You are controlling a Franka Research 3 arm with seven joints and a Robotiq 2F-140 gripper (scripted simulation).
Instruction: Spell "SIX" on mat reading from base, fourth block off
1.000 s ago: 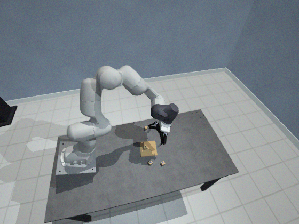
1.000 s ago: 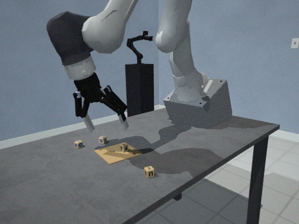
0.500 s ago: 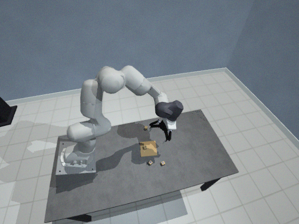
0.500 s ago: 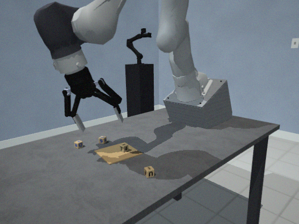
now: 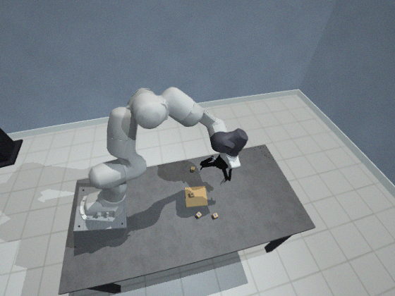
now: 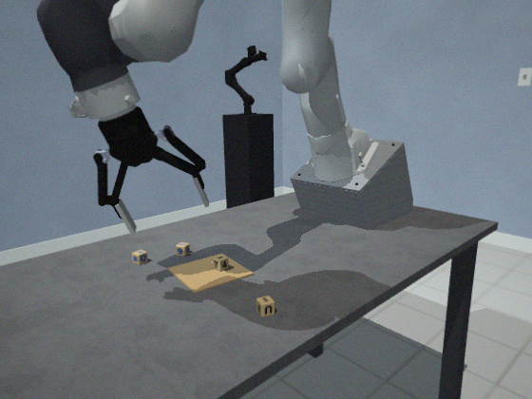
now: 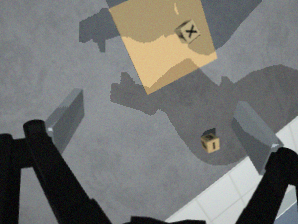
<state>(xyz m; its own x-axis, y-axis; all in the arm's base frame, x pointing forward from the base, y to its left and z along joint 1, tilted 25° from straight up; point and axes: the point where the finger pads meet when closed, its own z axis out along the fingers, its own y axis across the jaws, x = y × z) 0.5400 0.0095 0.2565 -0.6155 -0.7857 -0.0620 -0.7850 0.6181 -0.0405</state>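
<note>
Table: flat dark grey top [image 5: 254,197] [image 6: 119,309] [image 7: 40,60], middle of the top view
Mat: thin square orange mat [image 5: 199,201] [image 6: 197,282] [image 7: 150,65], flat on it
Loose blocks: one small tan block [image 5: 192,169] [image 6: 265,306] [image 7: 210,143] above the mat, two below

Claw [image 5: 214,175] [image 6: 170,218] [image 7: 159,108]: moved farther from the robot's base, tilted more
Fingers [image 5: 228,175] [image 6: 125,216]: spread wider than a second ago
</note>
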